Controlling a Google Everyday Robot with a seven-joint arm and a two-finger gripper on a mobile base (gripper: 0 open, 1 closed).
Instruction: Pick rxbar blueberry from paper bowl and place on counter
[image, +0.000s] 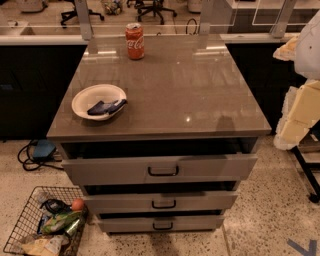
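Furthest left, on the floor below and left of the paper bowl (82, 97), a wire basket (37, 192) is holding mixed packets and a round orange thing. The paper bowl itself is sitting near the front left corner of the worktop (190, 85), which is the counter of the task. The rxbar blueberry (105, 107) is lying inside the bowl towards its right side, its right end leaning up on the rim. So the bar is not yet lifted.

Behind the bowl and a little to its right, near the far edge, a red soda can (134, 41) is standing upright, well apart from the bowl. Below and right of the bowl, three grey drawers (160, 170) are standing slightly pulled out.

Far right of the bowl, off the side of the worktop, the pale blocky end of the arm is hanging; I am taking it for the gripper (300, 117). It is wide open, and it is carrying nothing that shows.

The step in hand is looking like the approach, with the reach to the bowl not yet made. The next move is calling for a long travel leftwards across the worktop, then a descent over the bar's raised right end. The bare stone right of the bowl is offering plenty of room for the placing.
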